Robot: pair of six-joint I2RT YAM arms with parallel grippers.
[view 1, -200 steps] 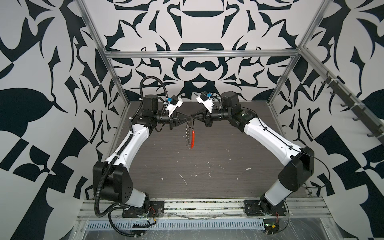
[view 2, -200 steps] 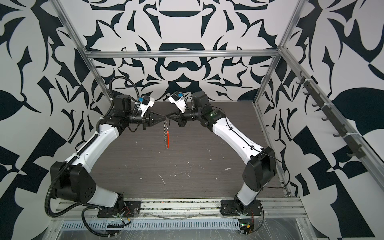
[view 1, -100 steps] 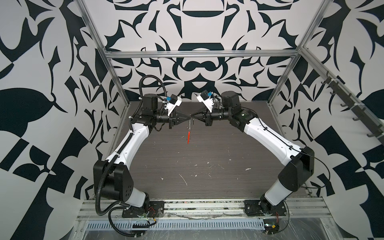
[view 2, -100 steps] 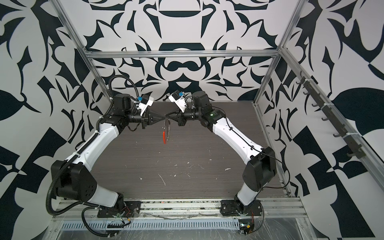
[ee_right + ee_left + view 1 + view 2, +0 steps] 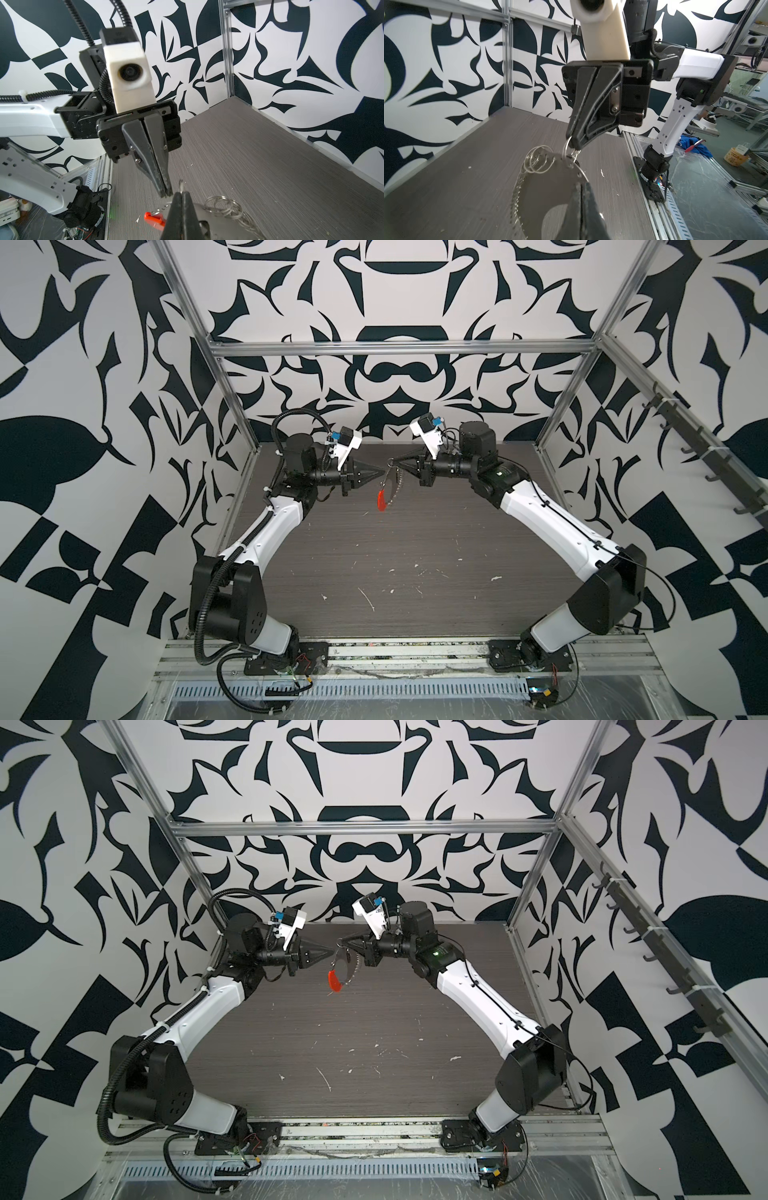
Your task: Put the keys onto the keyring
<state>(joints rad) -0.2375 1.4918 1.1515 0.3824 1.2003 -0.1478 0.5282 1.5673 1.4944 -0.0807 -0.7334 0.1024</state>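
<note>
The right gripper (image 5: 393, 464) was found clamped on a split ring (image 5: 567, 143) of the hanging keyring (image 5: 381, 500). The left gripper (image 5: 377, 477) was closed just beside it, nothing seen held.

Black-and-white patterned walls (image 5: 395, 302), grey woodgrain tabletop (image 5: 374, 564)

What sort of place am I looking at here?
Probably a robotics lab test cell: two robot arms bolted to a rail beside a grey tabletop, fenced by aluminium framing and black-and-white patterned walls.
</note>
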